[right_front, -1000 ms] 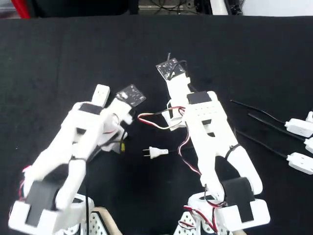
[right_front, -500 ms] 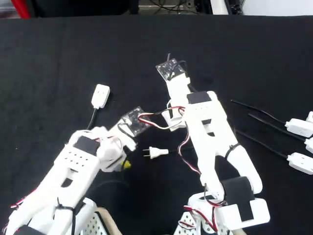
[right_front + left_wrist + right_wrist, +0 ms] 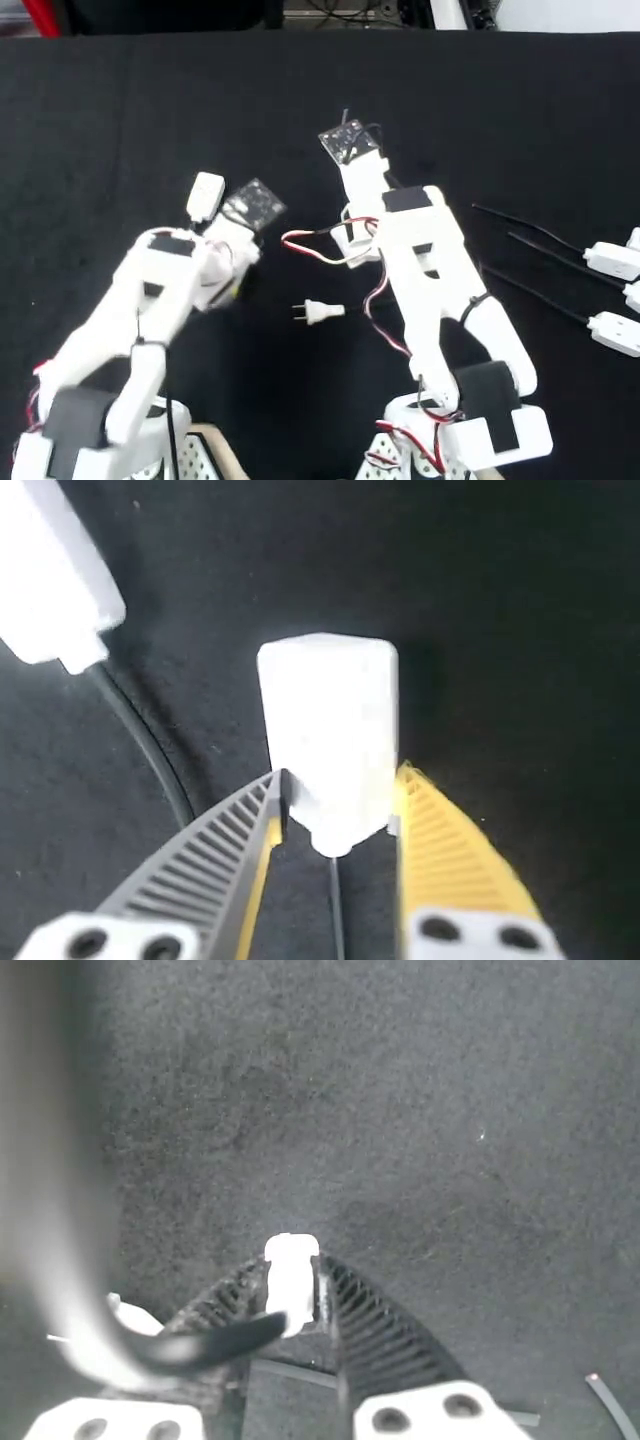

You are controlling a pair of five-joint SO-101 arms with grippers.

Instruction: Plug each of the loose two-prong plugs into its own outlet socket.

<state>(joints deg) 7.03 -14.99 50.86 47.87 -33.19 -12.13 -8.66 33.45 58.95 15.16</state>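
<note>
In the left wrist view my left gripper [image 3: 338,780] is closing on a white outlet socket [image 3: 330,715], whose cord runs back between the fingers. A second white socket [image 3: 50,570] with a black cord lies just beside it. From above, the left arm's wrist [image 3: 245,210] sits next to a white socket [image 3: 205,195]. My right gripper [image 3: 293,1265] is shut on a small white plug body [image 3: 291,1285] over bare black cloth. The right arm's wrist [image 3: 350,140] is at mid table. A loose two-prong plug [image 3: 318,312] lies between the arms.
Three white sockets [image 3: 612,260] with black cords [image 3: 525,240] lie at the right edge. The black cloth table [image 3: 120,110] stretches wide behind both arms. Red and white servo wires [image 3: 315,245] hang off the right arm near the loose plug.
The left arm pulled back toward the near edge half a second ago, then swung forward again beside the white socket. The right arm and the loose plug have not moved.
</note>
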